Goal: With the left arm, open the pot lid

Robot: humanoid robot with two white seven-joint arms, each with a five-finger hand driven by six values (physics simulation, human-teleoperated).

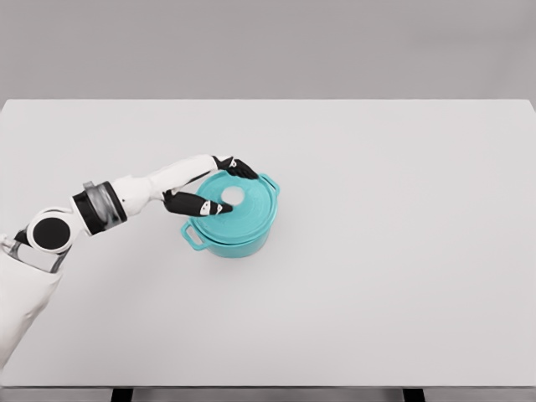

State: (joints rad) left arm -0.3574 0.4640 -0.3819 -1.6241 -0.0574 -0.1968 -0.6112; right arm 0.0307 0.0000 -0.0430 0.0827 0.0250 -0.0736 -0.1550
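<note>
A teal pot with two side handles stands on the white table, left of the middle. Its teal lid sits on top, with a white round knob at the centre. My left hand reaches in from the left over the lid. Its black fingers are spread to either side of the knob, one fingertip in front of it and others behind. The fingers do not close on the knob. The lid lies flat on the pot.
The table's far edge runs along the top of the view and its near edge along the bottom. The grey wall stands behind.
</note>
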